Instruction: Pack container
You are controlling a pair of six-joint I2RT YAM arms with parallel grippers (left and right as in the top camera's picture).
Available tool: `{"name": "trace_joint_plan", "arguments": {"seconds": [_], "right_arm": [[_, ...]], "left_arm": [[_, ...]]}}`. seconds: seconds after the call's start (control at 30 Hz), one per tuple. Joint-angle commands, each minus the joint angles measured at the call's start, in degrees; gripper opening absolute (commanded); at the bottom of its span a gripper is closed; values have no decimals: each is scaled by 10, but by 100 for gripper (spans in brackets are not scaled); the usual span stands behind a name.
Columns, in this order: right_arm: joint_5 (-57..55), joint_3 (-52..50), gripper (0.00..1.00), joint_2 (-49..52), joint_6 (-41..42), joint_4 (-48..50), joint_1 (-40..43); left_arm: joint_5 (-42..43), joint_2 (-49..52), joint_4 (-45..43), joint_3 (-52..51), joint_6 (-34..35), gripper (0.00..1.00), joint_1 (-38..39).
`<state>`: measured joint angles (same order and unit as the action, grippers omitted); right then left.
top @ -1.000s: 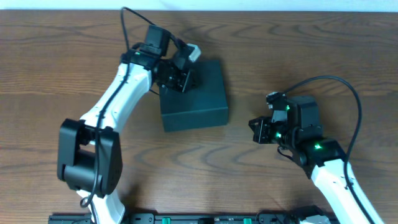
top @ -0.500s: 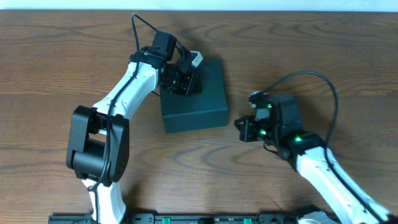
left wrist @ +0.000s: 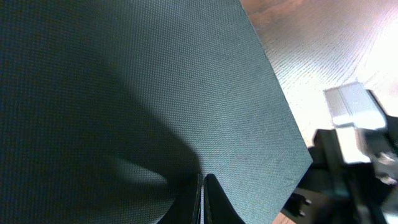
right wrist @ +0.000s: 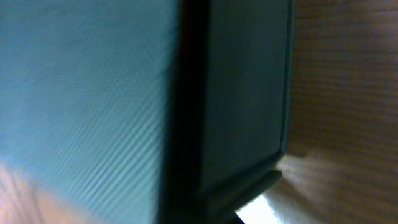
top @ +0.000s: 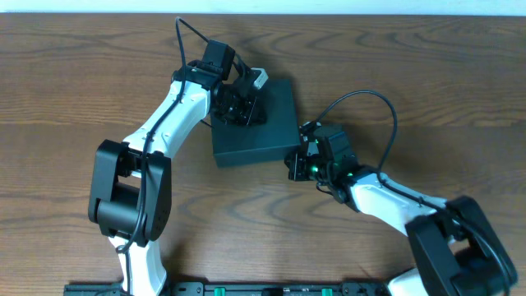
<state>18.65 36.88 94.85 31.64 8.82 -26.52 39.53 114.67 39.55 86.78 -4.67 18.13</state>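
1. Dark teal container [top: 267, 136] sits mid-counter [top: 74, 74], lid [left wrist: 124, 93] down flat; no items to pack in sight.
2. Left gripper [top: 240, 105] is clenched, resting on the middle of the lid.
3. Right gripper [top: 296, 162] is at the near-right corner; clenched or released, can't tell.
4. Prob. nearly done, w/ only the lid left to press shut.

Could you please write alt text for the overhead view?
A closed dark container sits on a wooden table; the left gripper is over the middle of its lid and the right gripper is at its near-right corner.
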Motion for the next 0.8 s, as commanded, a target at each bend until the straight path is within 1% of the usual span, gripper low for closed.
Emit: {"name": "trace_joint_plan", "arguments": {"seconds": [0.0,0.1,0.27,0.43,0.57,0.77], "right_arm": [[-34,-2,1,31,52,35,-6],[-34,-2,2,49,66,69,-6],[-31,-2,1,52,74,71,-6],[29,-2,2,52,92,108,-10],[24,-2,1,52,126,144,-36],[-22,-2,1,52,157,177,-89]], "left_arm": [[-56,30,14,-9,0,6,-1],[-57,30,19,-9,0,6,-1],[-59,30,23,-9,0,6,-1],[-70,30,23,-9,0,6,-1],[-70,30,24,-9,0,6,-1],[-70,30,25,-9,0,6,-1]]}}
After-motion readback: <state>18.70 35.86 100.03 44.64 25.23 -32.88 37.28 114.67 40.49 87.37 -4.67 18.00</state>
